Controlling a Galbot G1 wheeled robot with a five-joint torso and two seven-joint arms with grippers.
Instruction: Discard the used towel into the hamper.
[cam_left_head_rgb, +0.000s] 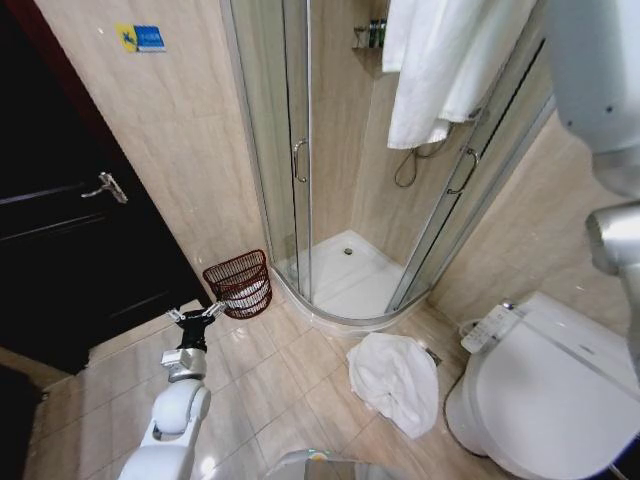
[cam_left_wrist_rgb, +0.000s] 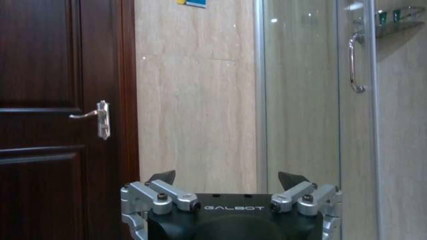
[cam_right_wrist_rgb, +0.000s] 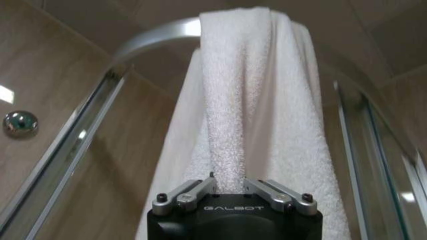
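White terry towel (cam_right_wrist_rgb: 247, 100) hangs over shower enclosure rail (cam_right_wrist_rgb: 157, 32); your right gripper (cam_right_wrist_rgb: 229, 186) clenched on fold of it. Hamper (cam_left_head_rgb: 239, 283) sits on tile floor at 8 o'clock in your head view, beside shower door. Left gripper (cam_left_head_rgb: 195, 314) low at 8 o'clock, just short of hamper, fingers spread, holding nothing. Second towel (cam_left_head_rgb: 397, 378) crumpled on floor at 5 o'clock, beside toilet (cam_left_head_rgb: 545, 400).
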